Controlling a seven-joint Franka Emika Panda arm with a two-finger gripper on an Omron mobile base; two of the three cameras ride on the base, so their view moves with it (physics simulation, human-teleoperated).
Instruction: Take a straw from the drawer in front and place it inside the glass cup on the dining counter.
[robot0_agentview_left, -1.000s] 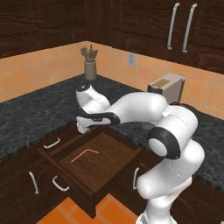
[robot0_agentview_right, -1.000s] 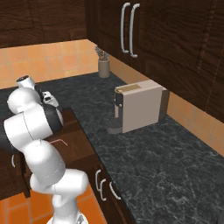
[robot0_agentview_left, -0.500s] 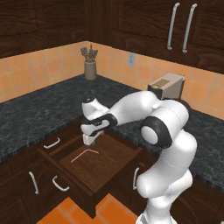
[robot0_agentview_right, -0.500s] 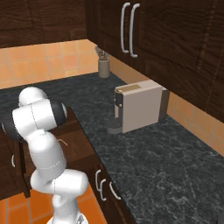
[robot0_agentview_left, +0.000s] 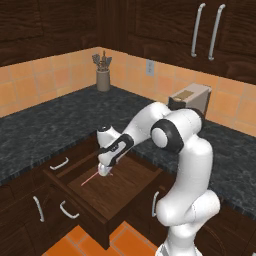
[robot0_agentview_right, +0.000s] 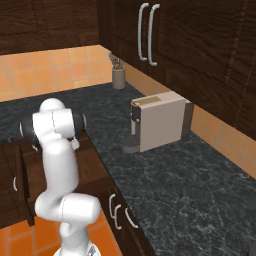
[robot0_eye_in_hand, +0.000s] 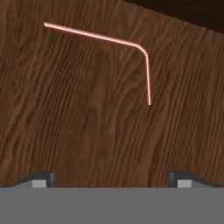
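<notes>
The drawer (robot0_agentview_left: 134, 184) stands pulled out below the black speckled worktop, its dark wood floor bare apart from the straw. The thin pink-red straw (robot0_agentview_left: 93, 178) lies flat on that floor, and in the hand view the straw (robot0_eye_in_hand: 105, 37) has its long part across the top and its short bent end pointing down. My gripper (robot0_agentview_left: 104, 170) hangs low inside the drawer, just above and beside the straw. The gripper (robot0_eye_in_hand: 112, 178) is open, its fingertips (robot0_eye_in_hand: 43, 177) wide apart, and the straw lies ahead of them, untouched. The glass cup and dining counter are out of view.
A beige coffee machine (robot0_agentview_right: 160, 120) stands on the black speckled worktop (robot0_agentview_right: 190, 185) to the right. A utensil holder (robot0_agentview_left: 103, 77) sits in the back corner. Smaller handled drawer fronts (robot0_agentview_left: 38, 207) lie below and left of the open drawer. Dark wall cabinets (robot0_agentview_left: 205, 30) hang above.
The arm has bent downward, lowering the hand from worktop-edge height into the open drawer toward the straw. The straw and drawer have not moved.
</notes>
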